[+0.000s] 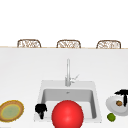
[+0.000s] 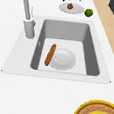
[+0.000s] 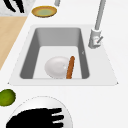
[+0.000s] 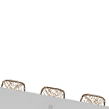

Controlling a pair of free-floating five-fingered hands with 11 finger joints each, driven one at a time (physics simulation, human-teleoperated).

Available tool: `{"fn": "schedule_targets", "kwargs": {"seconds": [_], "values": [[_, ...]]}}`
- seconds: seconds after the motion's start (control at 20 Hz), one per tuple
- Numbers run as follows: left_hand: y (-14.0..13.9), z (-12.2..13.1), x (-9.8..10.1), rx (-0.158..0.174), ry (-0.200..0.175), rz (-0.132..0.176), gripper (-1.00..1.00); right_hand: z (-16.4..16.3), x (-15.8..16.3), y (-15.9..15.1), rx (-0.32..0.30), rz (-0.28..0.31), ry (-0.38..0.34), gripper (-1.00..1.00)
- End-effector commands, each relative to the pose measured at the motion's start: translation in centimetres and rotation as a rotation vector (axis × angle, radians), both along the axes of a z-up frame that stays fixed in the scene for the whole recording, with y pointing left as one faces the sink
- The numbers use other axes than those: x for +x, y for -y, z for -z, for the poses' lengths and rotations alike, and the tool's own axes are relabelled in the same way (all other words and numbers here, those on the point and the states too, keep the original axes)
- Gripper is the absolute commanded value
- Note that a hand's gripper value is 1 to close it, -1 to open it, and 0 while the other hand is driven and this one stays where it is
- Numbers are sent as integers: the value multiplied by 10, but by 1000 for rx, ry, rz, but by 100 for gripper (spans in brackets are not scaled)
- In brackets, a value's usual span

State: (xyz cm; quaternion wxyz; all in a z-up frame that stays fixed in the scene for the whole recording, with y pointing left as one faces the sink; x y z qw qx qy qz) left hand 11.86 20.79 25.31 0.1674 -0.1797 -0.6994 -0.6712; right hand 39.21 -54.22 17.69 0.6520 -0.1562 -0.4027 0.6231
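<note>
My right hand (image 1: 122, 94) hovers over a white plate (image 1: 112, 104) on the counter right of the sink, fingers straight, holding nothing. The same hand (image 3: 35, 119) shows flat above the plate (image 3: 53, 102) in the right side view. A small brown item (image 1: 119, 102) lies on that plate. My left hand (image 1: 40, 109) hangs in the air at the sink's front left corner with its fingers loose and nothing in it. Inside the sink basin (image 2: 89, 43) lie a white dish (image 2: 65, 60) and a brown stick-shaped item (image 2: 50, 54) leaning on it.
A big red ball (image 1: 67, 114) shows at the sink's front edge. A lime (image 1: 111, 116) lies in front of the white plate. A yellow-rimmed plate (image 1: 11, 110) sits on the counter at the left. The faucet (image 1: 68, 72) stands behind the basin. Chairs (image 1: 28, 43) line the far side.
</note>
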Motion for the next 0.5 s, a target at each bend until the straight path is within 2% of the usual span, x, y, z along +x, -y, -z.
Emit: {"fn": "schedule_targets", "kwargs": {"seconds": [0.0, 0.45], "values": [[0, 0, 0, 0, 0, 0, 0, 0, 2, -6, -8, 15, -10, -100], [0, 0, 0, 0, 0, 0, 0, -22, 1, -44, -150, 29, -7, -100]]}}
